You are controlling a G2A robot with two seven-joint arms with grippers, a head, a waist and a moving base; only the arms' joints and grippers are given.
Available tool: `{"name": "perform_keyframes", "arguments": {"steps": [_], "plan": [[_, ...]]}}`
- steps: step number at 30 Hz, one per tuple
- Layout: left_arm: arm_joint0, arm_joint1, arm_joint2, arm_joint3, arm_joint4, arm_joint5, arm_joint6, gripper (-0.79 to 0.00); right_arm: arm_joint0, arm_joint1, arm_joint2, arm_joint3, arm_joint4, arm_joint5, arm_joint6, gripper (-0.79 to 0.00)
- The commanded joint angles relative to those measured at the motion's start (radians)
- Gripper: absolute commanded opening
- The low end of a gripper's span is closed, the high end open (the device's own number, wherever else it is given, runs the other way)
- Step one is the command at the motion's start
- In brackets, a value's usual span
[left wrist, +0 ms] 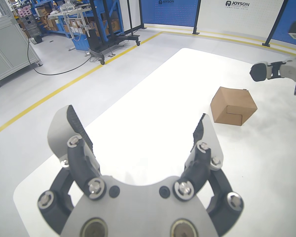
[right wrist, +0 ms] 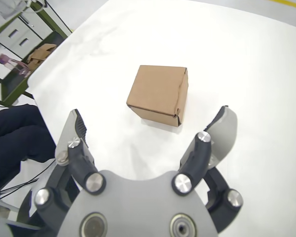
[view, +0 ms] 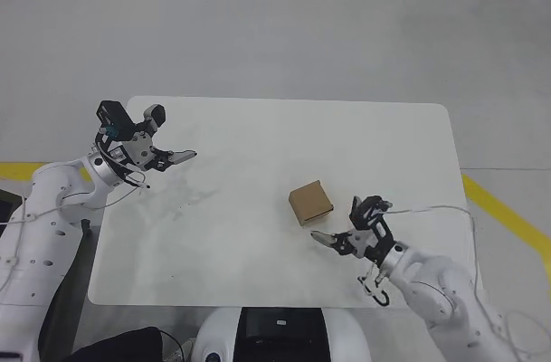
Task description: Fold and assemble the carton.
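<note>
Left hand (view: 181,157): jaws spread wide with nothing between them. It hangs over the bench's left edge, toward the far side, and points in toward the middle.
Bench (view: 257,136): white top with rounded corners.
Carton (view: 310,202): brown cardboard, folded up into a closed cube. It stands on the bench right of centre, turned a little askew to the bench edges. The side seen from the left wrist (left wrist: 233,109) shows a stepped seam of overlapping flaps. From the right wrist (right wrist: 160,94) the top is shut and the corners are closed. It is well apart from the left hand and touched by neither hand.
Right hand (view: 341,233): fingers wide apart, holding nothing. It is held well above the bench just beside the carton on its near right side, pointing at it.
</note>
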Motion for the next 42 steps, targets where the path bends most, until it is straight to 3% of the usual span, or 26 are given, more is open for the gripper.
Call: {"name": "perform_keyframes", "arguments": {"steps": [1, 17, 36, 41, 42], "plan": [[0.000, 0.000, 0.000, 0.000, 0.000, 0.000, 0.000, 0.000, 0.021, -0.007, -0.040, 0.015, -0.055, 0.044, -0.009, 0.000], [0.000, 0.000, 0.000, 0.000, 0.000, 0.000, 0.000, 0.000, 0.119, -0.059, -0.214, 0.080, -0.230, 0.261, 0.018, 0.000], [0.000, 0.000, 0.000, 0.000, 0.000, 0.000, 0.000, 0.000, 0.161, -0.092, -0.228, 0.131, -0.207, 0.300, 0.053, 0.000], [0.000, 0.000, 0.000, 0.000, 0.000, 0.000, 0.000, 0.000, 0.161, -0.097, -0.219, 0.136, -0.196, 0.297, 0.051, -0.237], [0.000, 0.000, 0.000, 0.000, 0.000, 0.000, 0.000, 0.000, 0.160, -0.098, -0.217, 0.136, -0.194, 0.295, 0.051, -0.314]]}}
